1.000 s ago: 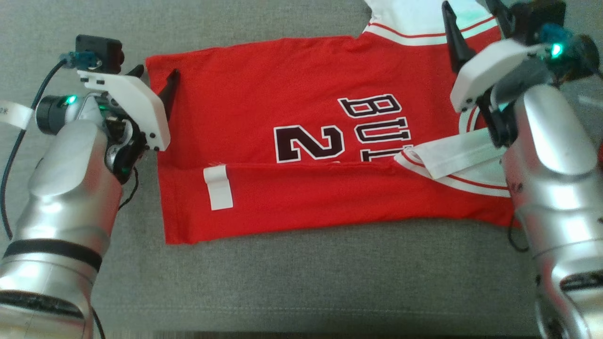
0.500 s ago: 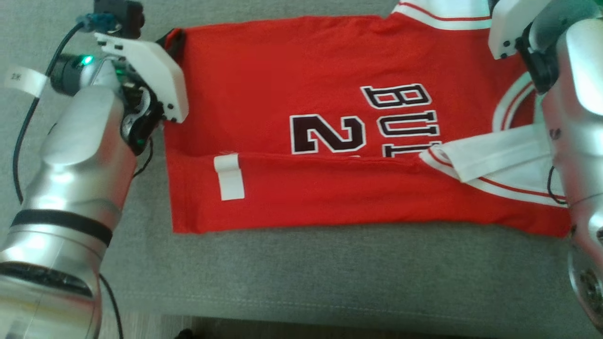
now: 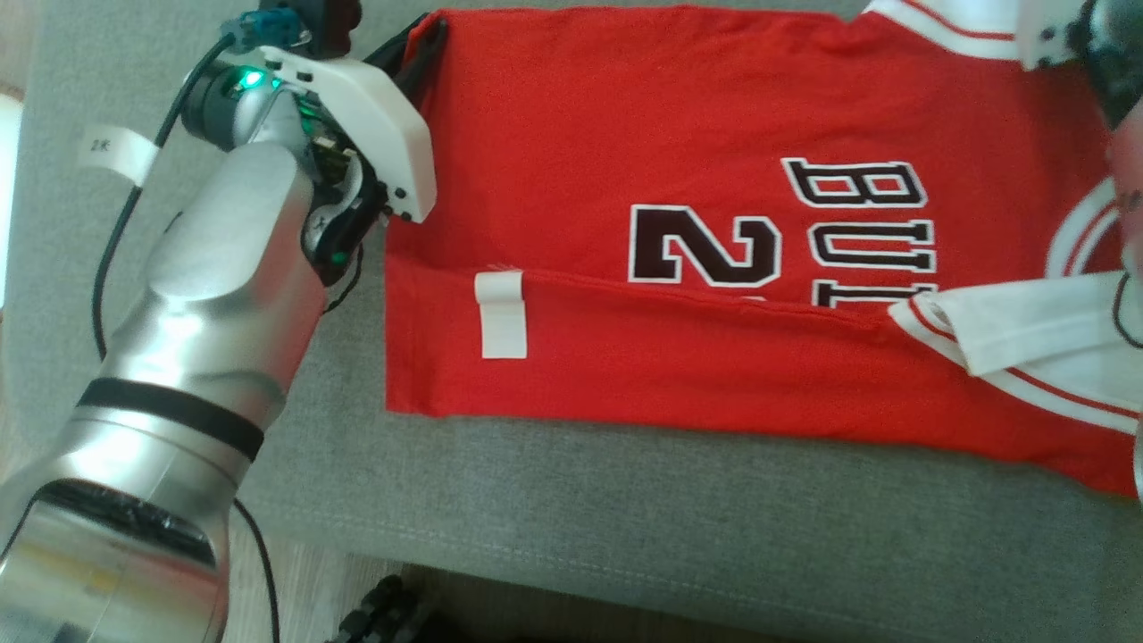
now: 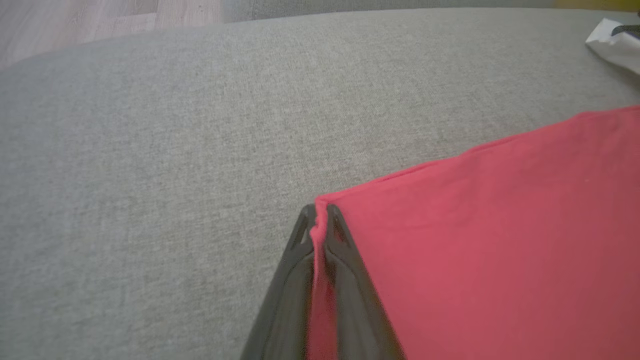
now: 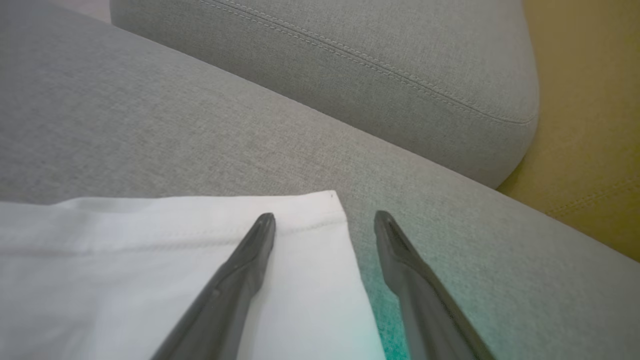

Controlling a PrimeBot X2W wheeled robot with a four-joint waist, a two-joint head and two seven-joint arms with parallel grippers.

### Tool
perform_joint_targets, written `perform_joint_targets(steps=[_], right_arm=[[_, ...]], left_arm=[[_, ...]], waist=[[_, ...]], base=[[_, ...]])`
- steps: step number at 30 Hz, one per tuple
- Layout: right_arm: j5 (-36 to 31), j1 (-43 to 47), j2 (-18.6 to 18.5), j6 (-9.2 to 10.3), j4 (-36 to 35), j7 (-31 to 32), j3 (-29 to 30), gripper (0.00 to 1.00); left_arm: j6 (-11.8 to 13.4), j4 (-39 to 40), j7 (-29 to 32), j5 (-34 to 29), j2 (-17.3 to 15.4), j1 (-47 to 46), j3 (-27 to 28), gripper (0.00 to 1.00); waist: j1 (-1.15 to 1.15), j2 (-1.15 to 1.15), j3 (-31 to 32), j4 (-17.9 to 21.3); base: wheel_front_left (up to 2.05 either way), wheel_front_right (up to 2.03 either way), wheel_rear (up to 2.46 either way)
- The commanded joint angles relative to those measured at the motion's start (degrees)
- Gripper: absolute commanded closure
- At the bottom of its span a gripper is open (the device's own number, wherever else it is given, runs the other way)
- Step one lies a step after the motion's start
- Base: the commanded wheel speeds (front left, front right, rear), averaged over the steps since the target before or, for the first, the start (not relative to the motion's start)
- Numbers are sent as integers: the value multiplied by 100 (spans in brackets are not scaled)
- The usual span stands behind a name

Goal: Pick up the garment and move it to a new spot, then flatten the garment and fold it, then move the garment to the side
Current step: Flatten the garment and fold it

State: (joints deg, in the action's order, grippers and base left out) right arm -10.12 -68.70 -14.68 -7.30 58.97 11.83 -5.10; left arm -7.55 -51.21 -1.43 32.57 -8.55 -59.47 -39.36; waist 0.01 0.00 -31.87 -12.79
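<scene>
Left gripper (image 4: 320, 216), at the lower centre of your left wrist view, is clamped on a corner of the red jersey (image 4: 490, 240), with a sliver of cloth pinched between its two dark fingers (image 4: 347, 280). From the head camera you see it at the upper left of the frame, on the garment's top left corner. The jersey lies spread on the grey sofa seat (image 3: 625, 527), running from upper centre off the right edge. Its lower strip is folded up to the foot of the black number 2 (image 3: 705, 243), and a white label (image 3: 502, 314) sits on that fold. Right gripper (image 5: 324, 217), at the bottom centre of your right wrist view, stands open. One finger is over the corner of the white sleeve (image 5: 150, 250) and the other over bare sofa. A grey cushion (image 5: 375, 65) crosses the top of that frame.
</scene>
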Motion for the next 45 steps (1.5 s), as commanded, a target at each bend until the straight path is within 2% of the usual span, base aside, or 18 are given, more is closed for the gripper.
perform_joint_targets(steps=[1,6,7,8,9,15,20,24,26,30,34,38,41,45], right_arm=[[-56,-192,47,-19,-143,29,21,0],[-357,-293,72,-19,31,174,369,2],[-416,-299,98,-19,48,185,435,29],[-483,-297,126,-19,76,214,484,84],[-539,-292,155,-19,96,230,539,100],[-809,-237,228,-19,100,81,872,100],[-976,-187,295,-19,-124,-541,1269,100],[-1117,-181,405,-19,-294,-1119,1664,100],[-1174,-136,522,-19,-316,-1485,1994,100],[-1163,-66,635,-19,-246,-1794,2284,100],[-890,77,815,-19,-10,-2307,2483,100],[-305,379,1007,-19,235,-2615,2347,100],[339,748,1117,-19,227,-2672,1974,100],[1294,1538,1166,-19,-435,-2680,1241,100]], left_arm=[[7,148,-63,46,-195,-250,88,100],[7,74,-199,146,-204,-281,-35,100],[7,48,-211,176,-195,-278,-52,100],[7,26,-227,204,-193,-280,-70,100],[7,4,-244,227,-198,-280,-92,100],[7,-178,-395,275,-281,-308,-172,100],[70,-295,-706,285,-268,-378,-119,100],[223,-321,-1058,242,-299,-503,-38,100],[380,-260,-1261,157,-347,-529,33,100],[518,-163,-1337,44,-421,-437,102,100],[651,66,-1353,-88,-532,-121,252,100],[746,219,-1355,-177,-681,465,469,100],[850,246,-1355,-189,-734,966,658,100],[992,348,-1355,-217,-782,1604,913,100]], waist=[[-1,0,-77,-84],[-1,0,-139,-185],[-1,0,-142,-193],[-1,0,-142,-195],[-1,0,-135,-192],[-1,0,-8,-107],[-1,0,97,-48],[-1,0,164,4],[-1,0,280,72],[-1,0,424,171],[-1,0,646,351],[-1,0,943,604],[-1,0,1220,806],[-1,0,1530,1023]], base=[[0,0,0],[0,0,0],[0,0,0],[0,0,0],[0,0,0],[0,0,0],[0,0,0],[0,0,0],[0,0,0],[0,0,0],[0,0,0],[0,0,0],[0,0,0],[0,0,0]])
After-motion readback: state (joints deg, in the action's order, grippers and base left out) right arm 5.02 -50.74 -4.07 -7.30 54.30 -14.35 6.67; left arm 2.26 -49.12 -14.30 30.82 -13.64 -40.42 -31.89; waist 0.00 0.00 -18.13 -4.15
